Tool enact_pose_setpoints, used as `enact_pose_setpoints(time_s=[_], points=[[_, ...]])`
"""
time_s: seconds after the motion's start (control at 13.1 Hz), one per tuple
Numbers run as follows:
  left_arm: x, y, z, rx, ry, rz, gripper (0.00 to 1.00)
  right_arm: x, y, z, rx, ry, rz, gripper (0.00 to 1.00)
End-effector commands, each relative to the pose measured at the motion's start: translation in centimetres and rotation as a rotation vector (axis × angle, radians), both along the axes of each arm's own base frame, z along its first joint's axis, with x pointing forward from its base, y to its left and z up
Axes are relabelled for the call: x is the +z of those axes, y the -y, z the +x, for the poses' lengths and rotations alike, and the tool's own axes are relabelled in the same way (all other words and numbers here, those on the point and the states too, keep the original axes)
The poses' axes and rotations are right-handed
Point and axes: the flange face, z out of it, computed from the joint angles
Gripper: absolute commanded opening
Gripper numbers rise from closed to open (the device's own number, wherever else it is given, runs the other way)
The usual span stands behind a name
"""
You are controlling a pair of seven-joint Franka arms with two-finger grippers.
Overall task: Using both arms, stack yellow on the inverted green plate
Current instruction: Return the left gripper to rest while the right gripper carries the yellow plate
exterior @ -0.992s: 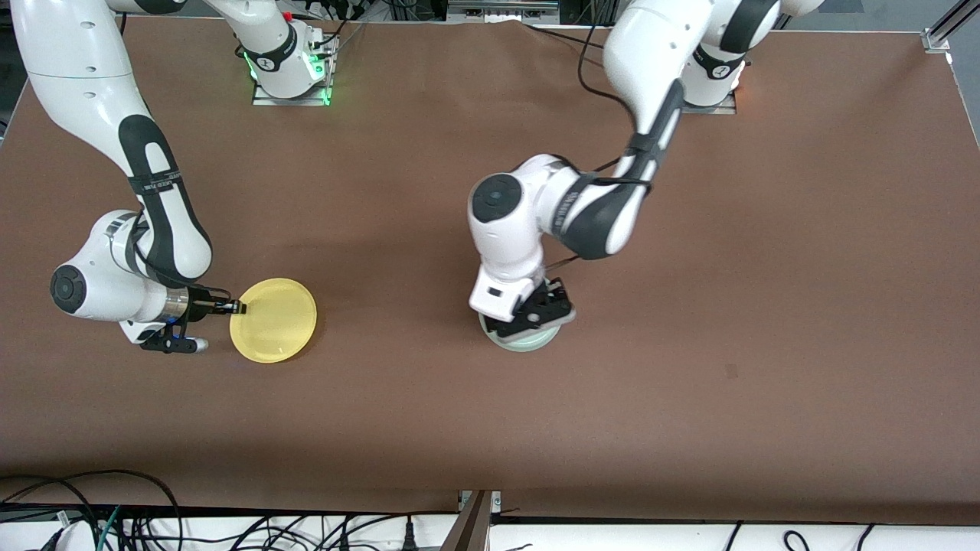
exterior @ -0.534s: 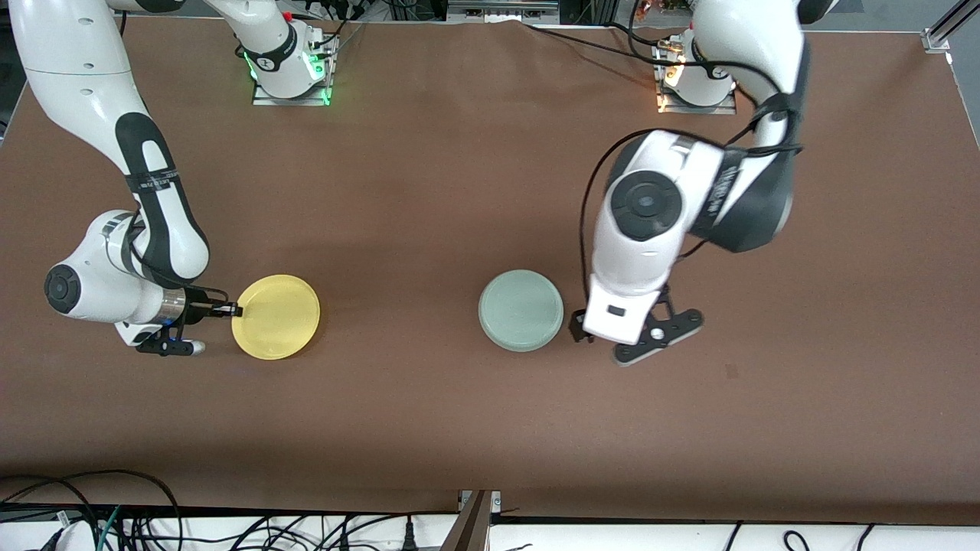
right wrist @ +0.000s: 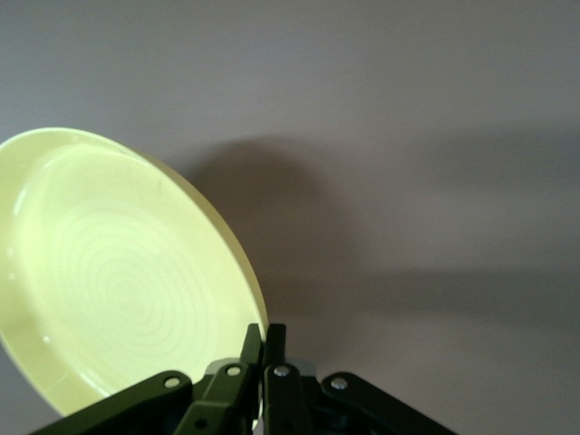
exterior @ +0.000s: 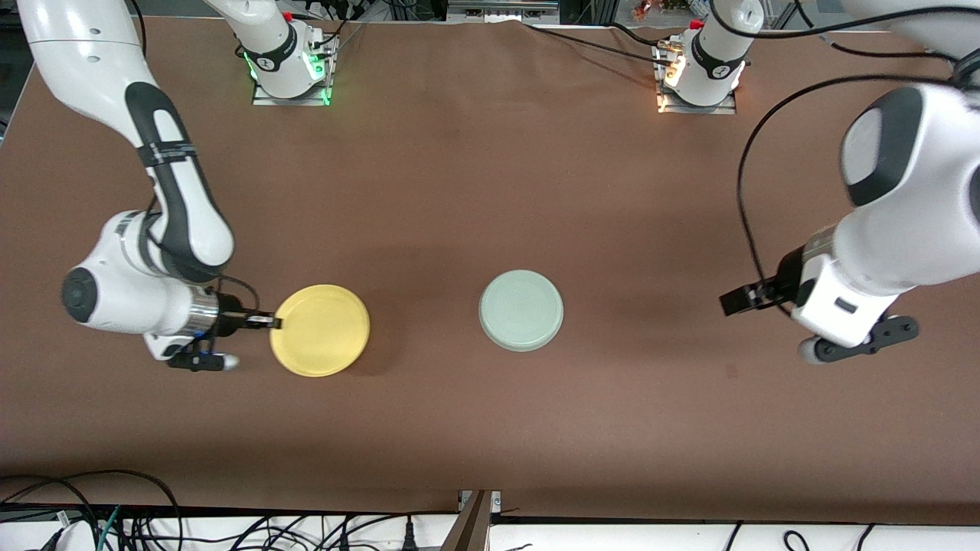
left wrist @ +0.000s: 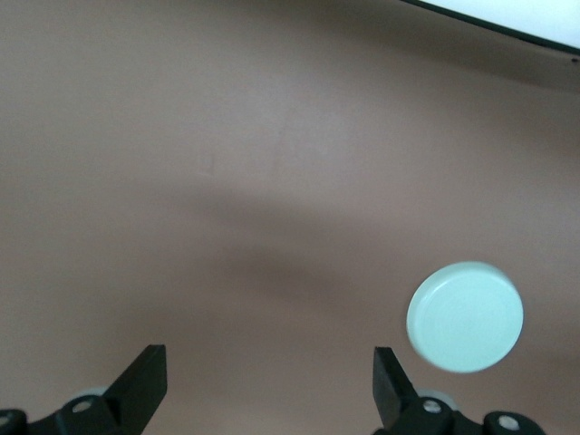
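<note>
The yellow plate hangs rim-up just above the table, casting a shadow, toward the right arm's end. My right gripper is shut on its rim; in the right wrist view the fingertips pinch the edge of the yellow plate. The pale green plate lies upside down on the table near the middle, untouched. My left gripper hovers open over bare table toward the left arm's end, well apart from the green plate. The left wrist view shows the left gripper holding nothing and the green plate off to one side.
The brown table carries only the two plates. The right arm's base and the left arm's base stand along the table edge farthest from the front camera. Cables lie below the table's near edge.
My left arm has swung off the green plate toward its own end of the table, staying open. My right gripper has carried the yellow plate a little toward the green plate.
</note>
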Motion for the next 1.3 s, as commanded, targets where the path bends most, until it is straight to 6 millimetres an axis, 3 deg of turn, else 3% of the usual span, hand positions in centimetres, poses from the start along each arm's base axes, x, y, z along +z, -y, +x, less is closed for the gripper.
enact_pose_setpoints(time_s=[0.0,0.08,0.23,0.46,0.61,0.69,0.84,1.07,1.22], points=[[5.8,-3.2,-4.1,-0.148,-0.028,-0.027,1.0,0.2,-9.4,-0.7,-0.103,0.026,0.027,0.0],[7.3,-4.6,-5.4,-0.167,-0.051,-0.033,1.0,-0.6,-14.1,-1.7,-0.15,0.029,0.025,0.0],[9.5,-6.6,-8.0,-0.197,-0.068,-0.046,1.0,-1.5,-21.3,-3.9,-0.229,0.048,0.035,0.0],[8.7,-9.0,-10.2,-0.259,-0.05,-0.003,1.0,-2.2,-29.4,-8.0,-0.259,0.036,0.043,0.0],[6.5,-11.7,-11.6,-0.3,-0.001,0.013,1.0,-2.4,-31.8,-9.7,-0.259,0.018,0.042,0.0],[5.1,-12.3,-12.2,-0.313,0.02,0.011,1.0,-3.0,-32.8,-10.5,-0.258,0.005,0.035,0.0],[4.2,-13.0,-13.1,-0.305,0.059,0.016,1.0,-4.5,-34.4,-12.0,-0.246,-0.014,0.016,0.0],[1.3,-14.0,-14.6,-0.324,0.075,0.099,1.0,-5.5,-34.8,-12.3,-0.247,-0.007,0.016,0.0],[1.1,-14.6,-14.2,-0.35,0.064,0.097,1.0,-5.9,-35.0,-12.2,-0.25,-0.003,0.019,0.0]])
